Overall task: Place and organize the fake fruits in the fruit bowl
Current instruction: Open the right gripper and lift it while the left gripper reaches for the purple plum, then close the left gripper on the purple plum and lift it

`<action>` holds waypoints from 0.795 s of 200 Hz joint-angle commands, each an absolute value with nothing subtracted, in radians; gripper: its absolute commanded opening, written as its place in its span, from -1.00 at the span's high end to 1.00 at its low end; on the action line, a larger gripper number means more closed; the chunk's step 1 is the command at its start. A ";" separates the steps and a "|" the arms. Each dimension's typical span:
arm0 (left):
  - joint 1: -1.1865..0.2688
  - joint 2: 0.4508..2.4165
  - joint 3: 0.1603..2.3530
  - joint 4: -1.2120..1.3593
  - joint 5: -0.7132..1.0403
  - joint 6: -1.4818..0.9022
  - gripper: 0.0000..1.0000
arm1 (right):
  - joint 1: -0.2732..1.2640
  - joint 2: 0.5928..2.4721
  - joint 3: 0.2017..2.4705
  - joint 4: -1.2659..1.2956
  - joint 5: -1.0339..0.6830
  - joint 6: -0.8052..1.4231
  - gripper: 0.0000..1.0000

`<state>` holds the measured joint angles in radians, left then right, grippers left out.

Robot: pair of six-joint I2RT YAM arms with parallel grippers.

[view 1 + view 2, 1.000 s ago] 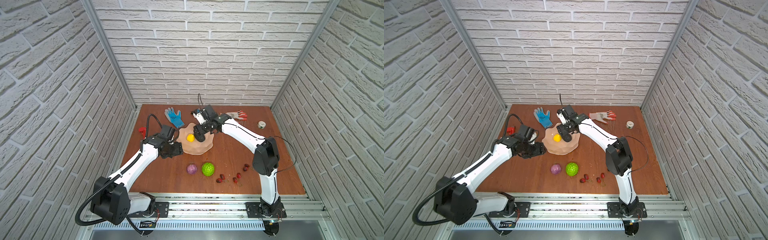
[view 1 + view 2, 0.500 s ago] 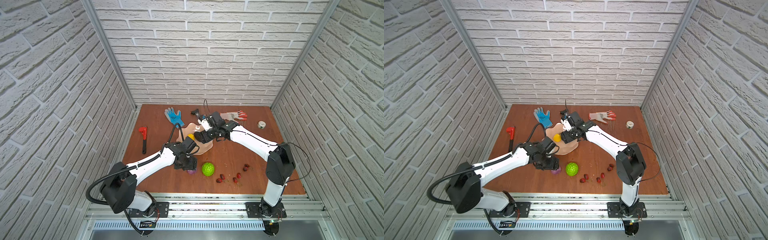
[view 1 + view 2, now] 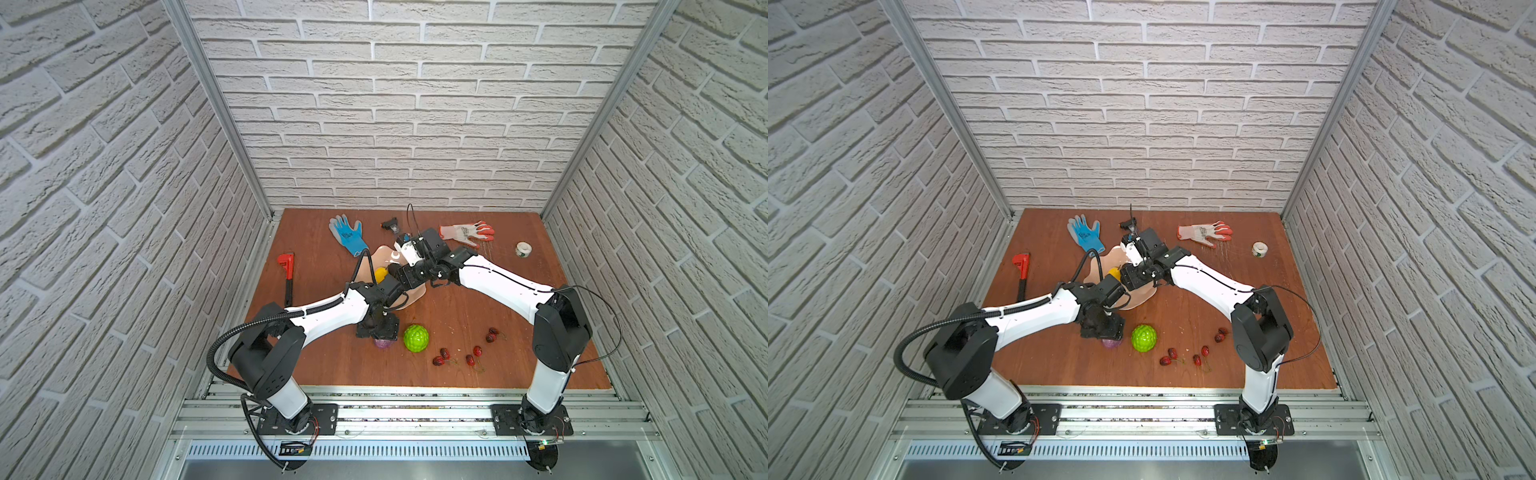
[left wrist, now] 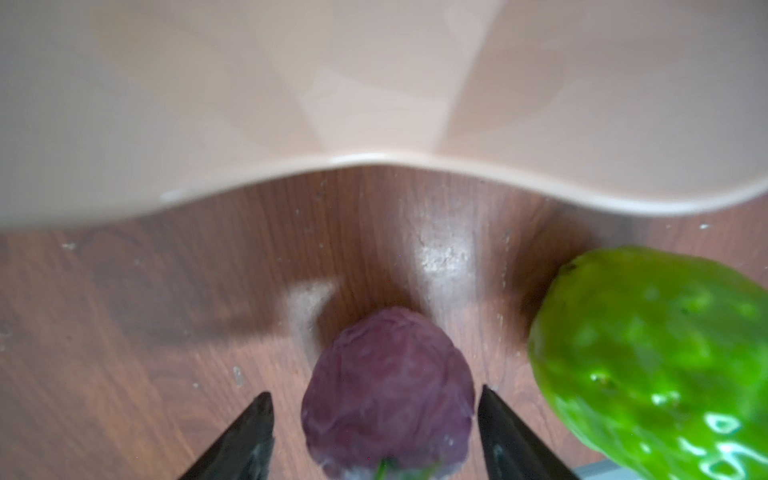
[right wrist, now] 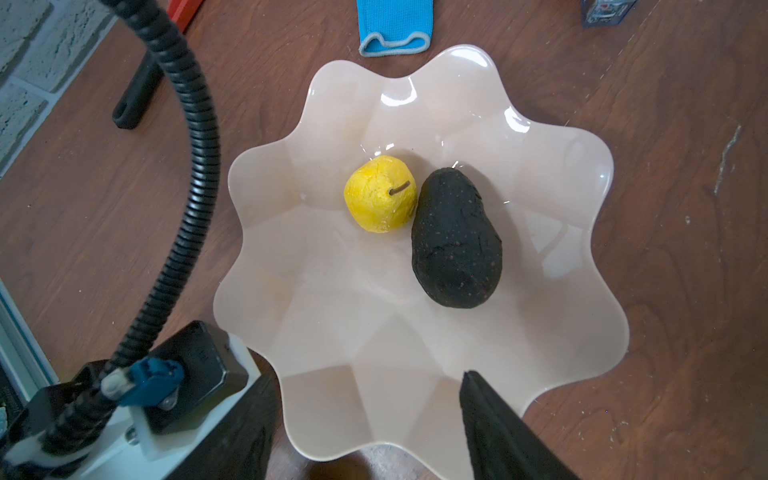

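Note:
The purple fruit (image 4: 386, 386) lies on the wooden table just in front of the fruit bowl (image 4: 249, 104). My left gripper (image 4: 374, 395) is open, one finger on each side of it, with a gap still showing on one side. In both top views this gripper (image 3: 380, 328) covers most of the purple fruit (image 3: 384, 344). The bumpy green ball (image 3: 416, 338) sits right beside it. In the bowl (image 5: 353, 332) a yellow fruit (image 5: 380, 193) and a dark avocado (image 5: 457, 241) lie touching. My right gripper (image 5: 365, 376) hangs open and empty above the bowl's near rim. Several red cherries (image 3: 440, 357) lie front right.
A blue glove (image 3: 347, 235), an orange-white glove (image 3: 465, 232) and a white tape roll (image 3: 523, 249) lie along the back. A red wrench (image 3: 286, 274) lies at the left. The left arm's black cable (image 5: 187, 166) arches beside the bowl.
My left gripper swung from the bowl's left side to the front and settled over the purple fruit. My right gripper drew back from the bowl's middle toward its rim.

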<state>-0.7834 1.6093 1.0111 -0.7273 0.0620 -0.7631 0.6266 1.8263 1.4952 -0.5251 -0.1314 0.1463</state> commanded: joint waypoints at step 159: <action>-0.812 1.663 1.019 -0.703 0.057 -0.795 -0.08 | 0.634 1.784 1.473 -0.477 -0.122 0.150 -0.42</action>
<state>-0.8047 1.6684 1.0142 -0.7101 0.0574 -0.7834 0.6266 1.8168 1.4857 -0.5053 -0.1284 0.1463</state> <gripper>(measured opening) 0.601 0.711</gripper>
